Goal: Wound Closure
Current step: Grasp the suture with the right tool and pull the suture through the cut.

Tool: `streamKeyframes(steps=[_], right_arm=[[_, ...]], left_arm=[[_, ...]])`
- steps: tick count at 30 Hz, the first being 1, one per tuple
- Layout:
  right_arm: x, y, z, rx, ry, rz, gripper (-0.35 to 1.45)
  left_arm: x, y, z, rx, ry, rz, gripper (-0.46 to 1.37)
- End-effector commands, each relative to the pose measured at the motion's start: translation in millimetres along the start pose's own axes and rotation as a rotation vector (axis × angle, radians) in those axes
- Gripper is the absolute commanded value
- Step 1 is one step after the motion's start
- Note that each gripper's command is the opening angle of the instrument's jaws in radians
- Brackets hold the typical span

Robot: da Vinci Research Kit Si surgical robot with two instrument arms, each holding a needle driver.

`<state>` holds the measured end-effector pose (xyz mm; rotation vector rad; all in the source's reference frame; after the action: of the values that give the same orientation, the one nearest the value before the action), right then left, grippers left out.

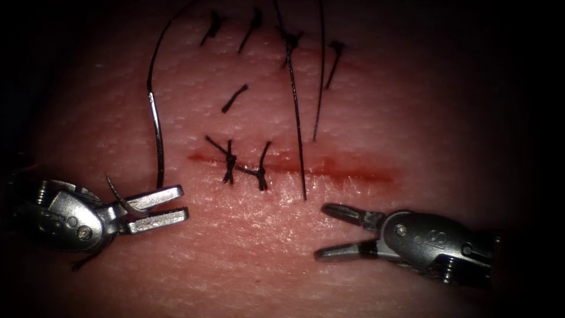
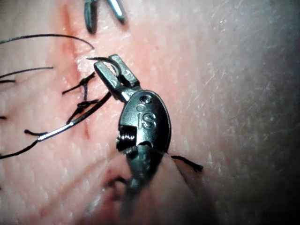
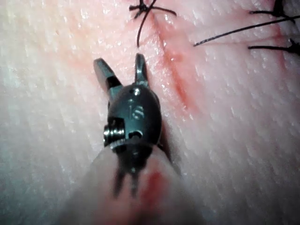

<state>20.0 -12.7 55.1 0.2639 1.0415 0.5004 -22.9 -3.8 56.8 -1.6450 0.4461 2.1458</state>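
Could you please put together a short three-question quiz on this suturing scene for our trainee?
1. True or false: the right tool holds the thread.
2. What does the left tool hold? A: the needle. B: the tissue. C: nothing.
3. How many knotted stitches sit on the cut nearest the tools?

Key
1. False: its jaws stand open and empty.
2. A: it is gripped near one end, and the needle is out of the tissue.
3. Two.
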Motion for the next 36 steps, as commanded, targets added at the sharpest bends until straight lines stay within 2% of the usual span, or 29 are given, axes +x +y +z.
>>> streamKeyframes(steps=[1, 18, 22, 26, 30, 36], right_arm=[[0.0, 0.2, 0.4, -0.005, 0.003, 0.002, 0.45], [1.6, 1.1, 3.5, -0.057, 0.038, -0.054, 0.37], [1.6, 1.4, 4.3, -0.066, 0.037, -0.054, 0.11], [1.4, 1.3, 5.1, -0.071, 0.04, -0.057, -0.35], [1.3, 1.3, 5.4, -0.048, 0.034, -0.065, -0.35], [1.8, 1.7, 4.0, -0.051, 0.028, -0.094, -0.35]], left_arm=[[-0.1, 0.3, 0.1, -0.013, 0.004, -0.006, -0.35], [0.6, 1.8, 0.9, -0.041, 0.02, -0.014, -0.35], [0.6, 1.9, 0.9, -0.041, 0.019, -0.014, -0.35], [0.7, 1.9, 0.9, -0.043, 0.021, -0.014, -0.35], [0.7, 1.9, 0.9, -0.043, 0.021, -0.014, -0.35], [0.7, 1.9, 0.8, -0.044, 0.021, -0.02, -0.35]])
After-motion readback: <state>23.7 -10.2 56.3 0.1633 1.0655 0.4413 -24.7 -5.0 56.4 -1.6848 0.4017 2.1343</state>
